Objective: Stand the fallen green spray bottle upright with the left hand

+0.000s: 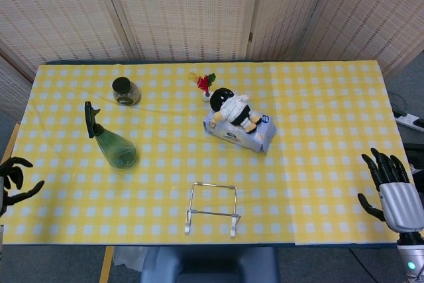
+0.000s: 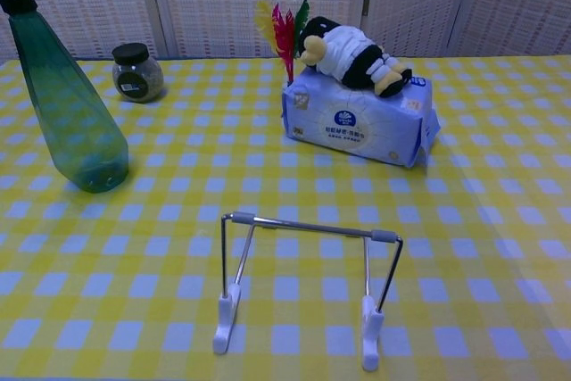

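The green spray bottle (image 1: 112,145) stands upright on the yellow checked tablecloth at the left, its black trigger head on top; the chest view shows the bottle (image 2: 70,113) at the far left, free of any hand. My left hand (image 1: 13,180) is at the left edge of the head view, well apart from the bottle, fingers spread and holding nothing. At the bottom right corner my right hand (image 1: 391,183) is held level above the table with its fingers apart and empty. Neither hand shows in the chest view.
A dark-lidded jar (image 1: 125,91) sits behind the bottle. A blue tissue pack (image 1: 242,130) with a plush toy (image 1: 232,107) on it lies mid-table, coloured feathers (image 1: 204,83) behind. A wire rack (image 1: 212,210) stands near the front edge.
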`<move>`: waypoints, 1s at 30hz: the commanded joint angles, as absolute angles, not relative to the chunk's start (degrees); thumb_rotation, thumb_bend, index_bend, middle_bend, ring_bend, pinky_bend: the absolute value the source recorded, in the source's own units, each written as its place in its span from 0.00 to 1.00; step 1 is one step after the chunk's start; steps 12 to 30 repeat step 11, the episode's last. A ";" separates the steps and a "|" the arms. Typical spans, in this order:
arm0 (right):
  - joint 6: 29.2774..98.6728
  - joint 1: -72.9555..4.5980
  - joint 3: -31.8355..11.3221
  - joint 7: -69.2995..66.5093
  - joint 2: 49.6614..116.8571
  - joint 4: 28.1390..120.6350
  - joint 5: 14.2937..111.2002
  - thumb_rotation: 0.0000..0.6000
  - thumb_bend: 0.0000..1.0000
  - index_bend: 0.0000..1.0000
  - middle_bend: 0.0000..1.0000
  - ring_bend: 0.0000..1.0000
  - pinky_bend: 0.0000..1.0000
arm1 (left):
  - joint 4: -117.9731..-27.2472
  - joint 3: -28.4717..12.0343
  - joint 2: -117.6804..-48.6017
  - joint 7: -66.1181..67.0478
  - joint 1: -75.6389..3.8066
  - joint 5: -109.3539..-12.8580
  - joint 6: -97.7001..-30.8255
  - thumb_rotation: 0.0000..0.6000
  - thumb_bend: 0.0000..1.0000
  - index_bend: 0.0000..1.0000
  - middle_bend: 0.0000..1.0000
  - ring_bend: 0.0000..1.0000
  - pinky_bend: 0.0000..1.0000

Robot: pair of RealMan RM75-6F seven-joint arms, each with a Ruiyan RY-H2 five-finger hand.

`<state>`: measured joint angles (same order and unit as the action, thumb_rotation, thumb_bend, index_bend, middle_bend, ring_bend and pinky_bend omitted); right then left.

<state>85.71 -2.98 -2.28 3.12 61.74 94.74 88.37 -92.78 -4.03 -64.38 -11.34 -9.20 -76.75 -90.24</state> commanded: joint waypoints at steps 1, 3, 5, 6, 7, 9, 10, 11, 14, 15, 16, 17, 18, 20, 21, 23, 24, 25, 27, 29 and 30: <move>85.69 -2.98 -2.32 3.88 62.25 95.21 88.16 1.00 0.36 0.00 0.00 0.00 0.00 | -96.42 6.05 -62.67 -4.04 -5.52 -84.48 -86.30 1.00 0.18 0.32 0.19 0.05 0.00; 85.85 -2.89 -2.29 4.33 62.68 95.90 88.14 1.00 0.36 0.00 0.00 0.00 0.00 | -98.25 6.55 -62.27 1.13 -5.89 -82.26 -83.19 1.00 0.18 0.25 0.11 0.00 0.00; 86.06 -2.76 -2.06 4.98 62.90 96.02 88.50 1.00 0.36 0.00 0.00 0.00 0.00 | -99.48 5.70 -63.20 7.64 -6.15 -79.48 -82.05 1.00 0.18 0.20 0.08 0.00 0.00; 85.99 -2.73 -1.94 4.98 62.85 96.05 88.57 1.00 0.36 0.00 0.00 0.00 0.00 | -99.55 5.27 -63.90 9.96 -6.10 -78.68 -82.20 1.00 0.18 0.18 0.07 0.00 0.00; 85.89 -2.71 -1.84 4.76 62.74 96.07 88.59 1.00 0.36 0.00 0.00 0.00 0.00 | -99.53 4.91 -64.52 12.10 -5.98 -78.18 -82.60 1.00 0.18 0.16 0.06 0.00 0.00; 85.60 -2.81 -1.83 4.09 62.43 95.97 88.50 1.00 0.36 0.00 0.00 0.00 0.00 | -98.62 3.92 -66.00 14.89 -5.64 -79.18 -84.83 1.00 0.18 0.13 0.05 0.00 0.00; 85.46 -2.89 -1.87 3.84 62.35 95.91 88.45 1.00 0.36 0.00 0.00 0.00 0.00 | -97.64 3.39 -66.78 14.95 -5.30 -80.14 -86.42 1.00 0.18 0.13 0.04 0.00 0.00; 85.23 -3.00 -1.87 3.57 62.28 95.79 88.41 1.00 0.36 0.00 0.00 0.00 0.00 | -96.57 2.90 -67.62 14.94 -4.72 -80.73 -88.01 1.00 0.18 0.13 0.04 0.00 0.00; 85.23 -3.00 -1.87 3.57 62.28 95.79 88.41 1.00 0.36 0.00 0.00 0.00 0.00 | -96.57 2.90 -67.62 14.94 -4.72 -80.73 -88.01 1.00 0.18 0.13 0.04 0.00 0.00; 85.23 -3.00 -1.87 3.57 62.28 95.79 88.41 1.00 0.36 0.00 0.00 0.00 0.00 | -96.57 2.90 -67.62 14.94 -4.72 -80.73 -88.01 1.00 0.18 0.13 0.04 0.00 0.00; 85.23 -3.00 -1.87 3.57 62.28 95.79 88.41 1.00 0.36 0.00 0.00 0.00 0.00 | -96.57 2.90 -67.62 14.94 -4.72 -80.73 -88.01 1.00 0.18 0.13 0.04 0.00 0.00; 85.23 -3.00 -1.87 3.57 62.28 95.79 88.41 1.00 0.36 0.00 0.00 0.00 0.00 | -96.57 2.90 -67.62 14.94 -4.72 -80.73 -88.01 1.00 0.18 0.13 0.04 0.00 0.00; 85.23 -3.00 -1.87 3.57 62.28 95.79 88.41 1.00 0.36 0.00 0.00 0.00 0.00 | -96.57 2.90 -67.62 14.94 -4.72 -80.73 -88.01 1.00 0.18 0.13 0.04 0.00 0.00; 85.23 -3.00 -1.87 3.57 62.28 95.79 88.41 1.00 0.36 0.00 0.00 0.00 0.00 | -96.57 2.90 -67.62 14.94 -4.72 -80.73 -88.01 1.00 0.18 0.13 0.04 0.00 0.00; 85.23 -3.00 -1.87 3.57 62.28 95.79 88.41 1.00 0.36 0.00 0.00 0.00 0.00 | -96.57 2.90 -67.62 14.94 -4.72 -80.73 -88.01 1.00 0.18 0.13 0.04 0.00 0.00; 85.23 -3.00 -1.87 3.57 62.28 95.79 88.41 1.00 0.36 0.00 0.00 0.00 0.00 | -96.57 2.90 -67.62 14.94 -4.72 -80.73 -88.01 1.00 0.18 0.13 0.04 0.00 0.00; 85.23 -3.00 -1.87 3.57 62.28 95.79 88.41 1.00 0.36 0.00 0.00 0.00 0.00 | -96.57 2.90 -67.62 14.94 -4.72 -80.73 -88.01 1.00 0.18 0.13 0.04 0.00 0.00; 85.23 -3.00 -1.87 3.57 62.28 95.79 88.41 1.00 0.36 0.00 0.00 0.00 0.00 | -96.57 2.90 -67.62 14.94 -4.72 -80.73 -88.01 1.00 0.18 0.13 0.04 0.00 0.00; 85.23 -3.00 -1.87 3.57 62.28 95.79 88.41 1.00 0.36 0.00 0.00 0.00 0.00 | -96.57 2.90 -67.62 14.94 -4.72 -80.73 -88.01 1.00 0.18 0.13 0.04 0.00 0.00; 85.23 -3.00 -1.87 3.57 62.28 95.79 88.41 1.00 0.36 0.00 0.00 0.00 0.00 | -96.57 2.90 -67.62 14.94 -4.72 -80.73 -88.01 1.00 0.18 0.13 0.04 0.00 0.00; 85.23 -3.00 -1.87 3.57 62.28 95.79 88.41 1.00 0.36 0.00 0.00 0.00 0.00 | -96.57 2.90 -67.62 14.94 -4.72 -80.73 -88.01 1.00 0.18 0.13 0.04 0.00 0.00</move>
